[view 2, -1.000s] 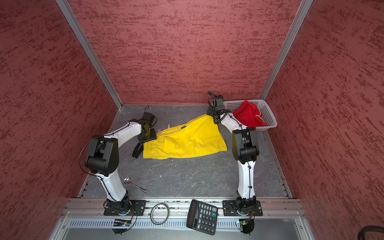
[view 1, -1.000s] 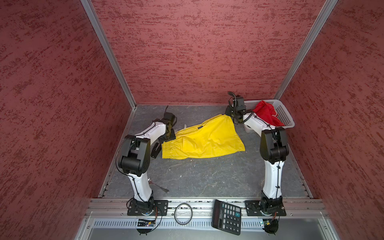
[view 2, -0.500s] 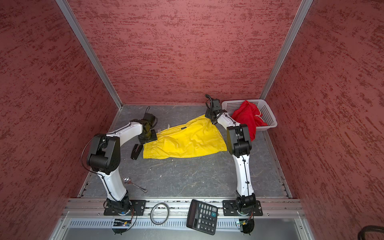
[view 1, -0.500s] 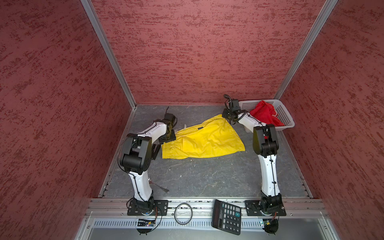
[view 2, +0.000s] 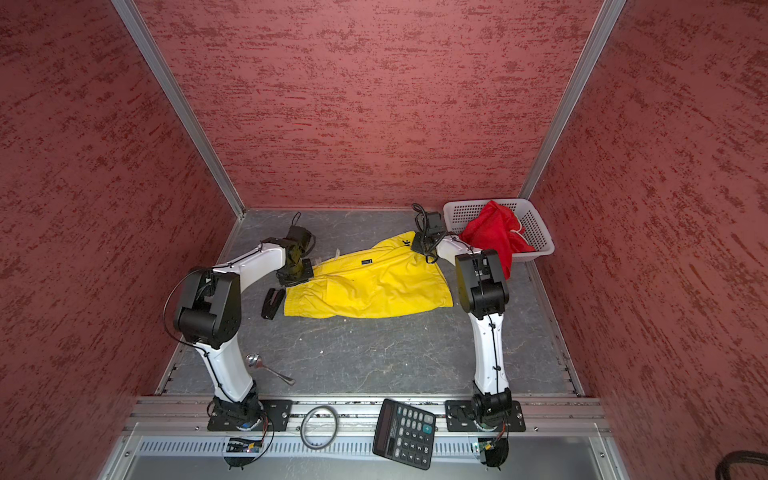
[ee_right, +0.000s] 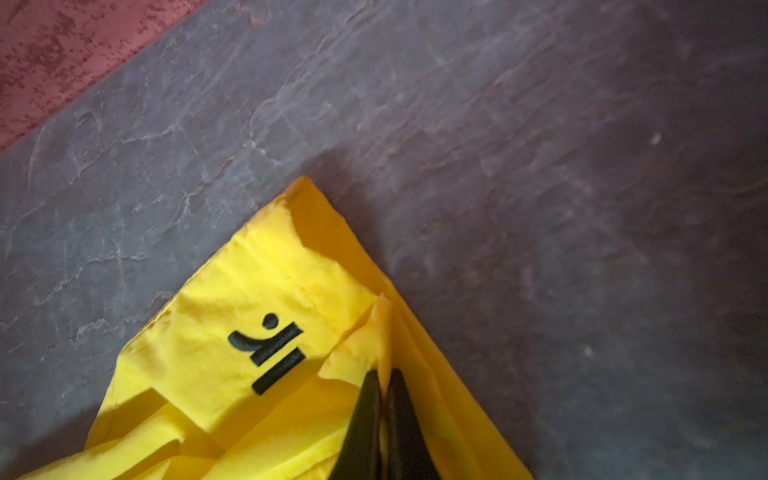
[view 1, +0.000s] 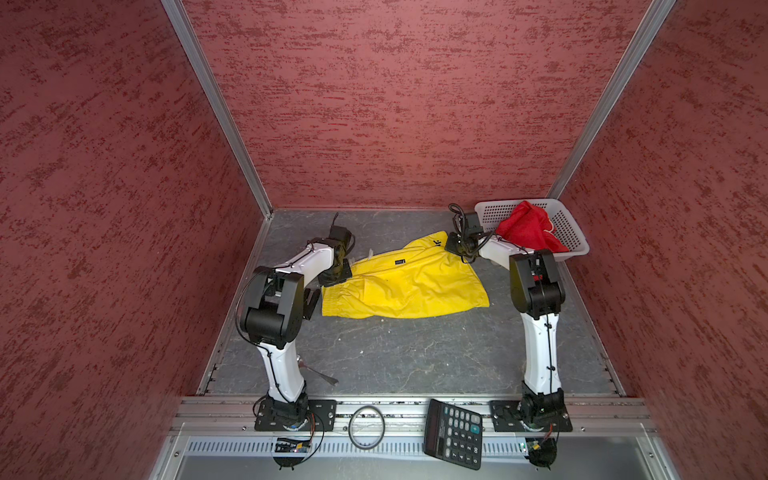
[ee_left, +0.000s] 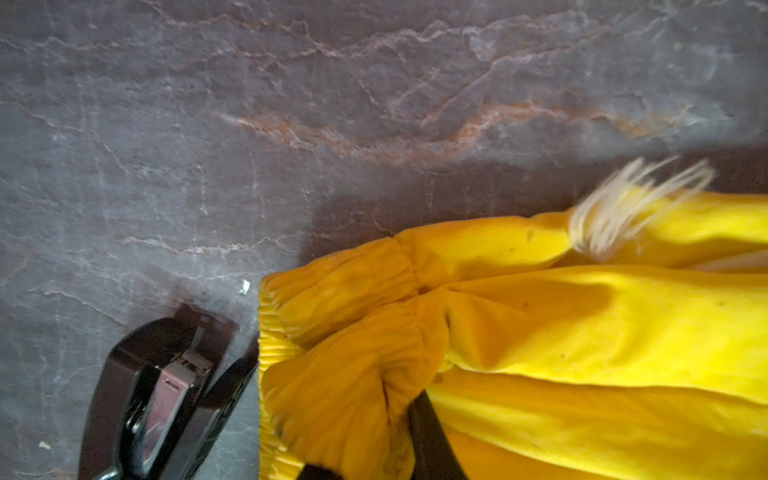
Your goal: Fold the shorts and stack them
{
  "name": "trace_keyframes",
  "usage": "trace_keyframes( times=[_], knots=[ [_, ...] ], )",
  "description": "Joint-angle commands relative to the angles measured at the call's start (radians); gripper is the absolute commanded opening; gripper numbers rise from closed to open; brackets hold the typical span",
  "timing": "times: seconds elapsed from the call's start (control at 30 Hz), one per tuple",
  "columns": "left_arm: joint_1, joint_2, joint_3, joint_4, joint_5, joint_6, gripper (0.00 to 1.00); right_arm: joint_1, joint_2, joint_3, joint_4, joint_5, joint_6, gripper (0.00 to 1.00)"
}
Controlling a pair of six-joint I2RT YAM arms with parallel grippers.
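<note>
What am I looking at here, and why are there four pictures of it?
Two white robot arms, a left arm and a right arm, stand at a grey table. Two pictures come from a camera pair overhead and show almost the same scene. The other two come from a camera on each arm's wrist, looking past its end effector. Yellow shorts lie spread on the table. Red shorts sit bunched in a white basket at the back. The left end effector pinches the yellow waistband, and the right end effector pinches a corner at the other end. A stapler and spoon also lie on the table, with a calculator and ring in front of it.

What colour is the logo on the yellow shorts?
Black logo, clearest in the right wrist view.
</note>
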Motion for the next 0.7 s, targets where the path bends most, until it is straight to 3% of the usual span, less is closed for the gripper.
trace_keyframes(
  times=[0.0,0.1,0.67],
  knots=[
    [0.0,0.004,0.013,-0.029,-0.014,0.0,0.06,-0.005,-0.096,-0.024,0.03,0.033,0.011,0.05],
    [-0.003,-0.015,0.017,-0.041,-0.024,-0.006,0.0,-0.007,-0.15,-0.052,0.04,0.052,0.007,0.04],
    [-0.044,-0.273,-0.039,-0.168,-0.072,-0.073,0.0,-0.018,-0.48,-0.251,0.095,0.067,0.04,0.0]
  ],
)
